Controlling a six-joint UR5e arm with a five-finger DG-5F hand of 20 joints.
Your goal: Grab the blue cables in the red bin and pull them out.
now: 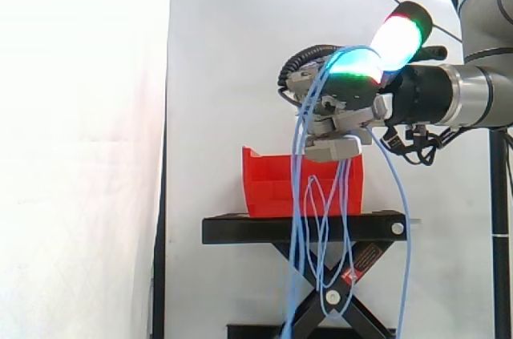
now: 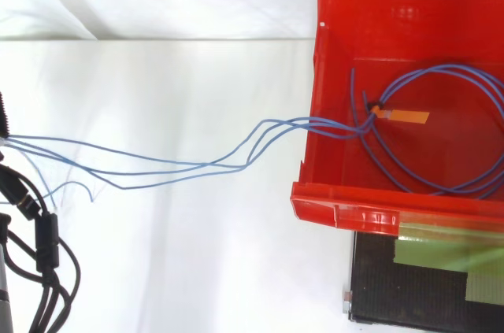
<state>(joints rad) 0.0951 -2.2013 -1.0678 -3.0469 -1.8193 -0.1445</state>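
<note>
My hand [image 1: 346,106] above red bin [image 1: 268,183], clamped on blue cables [image 1: 300,219]. Strands drawn over bin wall; loops lie inside bin. Extraction incomplete.

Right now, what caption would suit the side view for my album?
Robot hand, higher than the red bin, grips blue cables whose loops dangle past the black stand.

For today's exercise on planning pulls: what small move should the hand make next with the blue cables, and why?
Probably draw the hand a little farther from the red bin, grasp unchanged. It grips the blue cables, yet their loops and an orange tag lie inside the bin, strands running out over its wall.
</note>
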